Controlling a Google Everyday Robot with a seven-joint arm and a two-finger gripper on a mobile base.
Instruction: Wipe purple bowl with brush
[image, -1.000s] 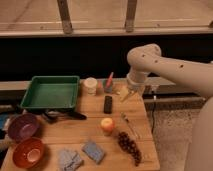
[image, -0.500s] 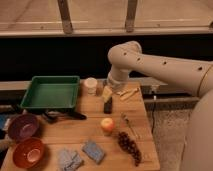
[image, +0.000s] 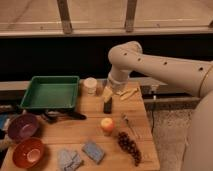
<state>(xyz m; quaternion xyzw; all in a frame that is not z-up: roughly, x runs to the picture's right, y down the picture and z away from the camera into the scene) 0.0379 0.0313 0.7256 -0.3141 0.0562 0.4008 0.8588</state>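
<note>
The purple bowl (image: 22, 127) sits at the left edge of the wooden table (image: 87, 134), just behind a red-orange bowl (image: 29, 153). The brush (image: 65, 116) lies flat with its black handle along the front of the green tray, to the right of the purple bowl. My gripper (image: 107, 94) hangs from the white arm over the back middle of the table. It is right above a flat black bar (image: 107, 107) and well to the right of brush and bowl. Its pale fingers stand open with nothing in them.
A green tray (image: 51, 93) fills the back left, with a white cup (image: 90, 85) beside it. An orange fruit (image: 107, 125), dark grapes (image: 128, 145), two grey-blue sponges (image: 94, 151) and a thin utensil (image: 129, 124) lie toward the front. Pale sticks (image: 128, 94) lie at the back right.
The arm has swung left, carrying the gripper from the table's back right to over the black bar. Nothing on the table has moved.
</note>
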